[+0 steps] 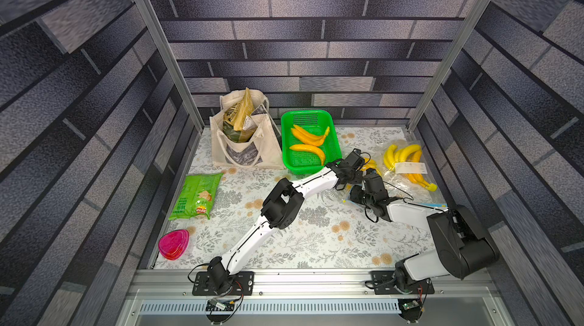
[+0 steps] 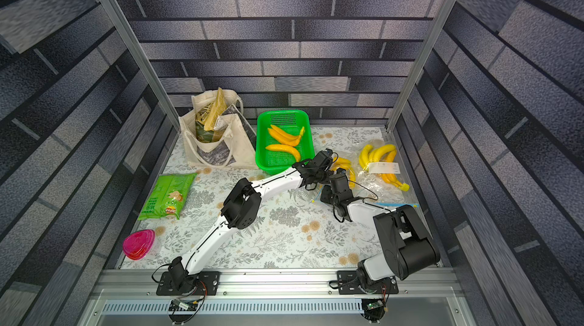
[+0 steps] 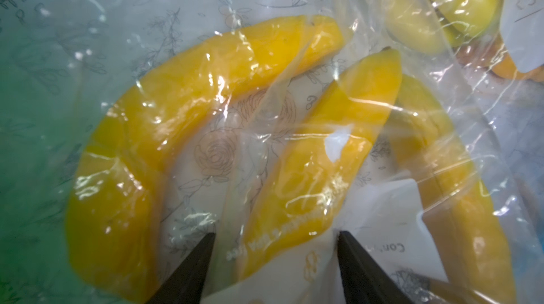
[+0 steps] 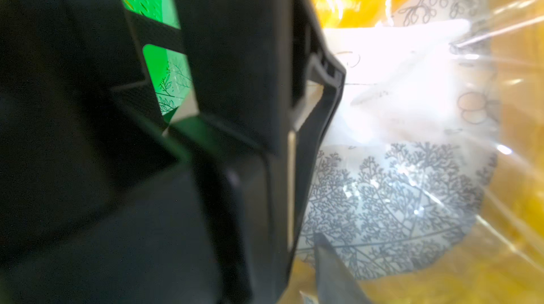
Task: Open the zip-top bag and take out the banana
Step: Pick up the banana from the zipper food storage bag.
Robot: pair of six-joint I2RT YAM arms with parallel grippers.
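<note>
A clear zip-top bag (image 1: 395,196) with a blue zip strip (image 1: 437,205) lies at the right of the table. In the left wrist view, yellow bananas show under wrinkled film. One banana (image 3: 323,155) lies between the two black fingertips of my left gripper (image 3: 275,258), which is open, with gaps on both sides. In both top views the left gripper (image 1: 363,166) points down at these bananas (image 2: 346,163). My right gripper (image 1: 354,194) sits at the bag's near edge, close beside the left one. The right wrist view shows only one of its fingers (image 4: 332,270); the left gripper's body blocks the rest.
A bunch of bananas (image 1: 406,158) with a white label lies under clear plastic further right. A green basket (image 1: 286,138) with three bananas stands just left of the grippers. A cloth tote (image 1: 246,147), a green chip bag (image 1: 197,196) and a pink container (image 1: 173,244) are on the left.
</note>
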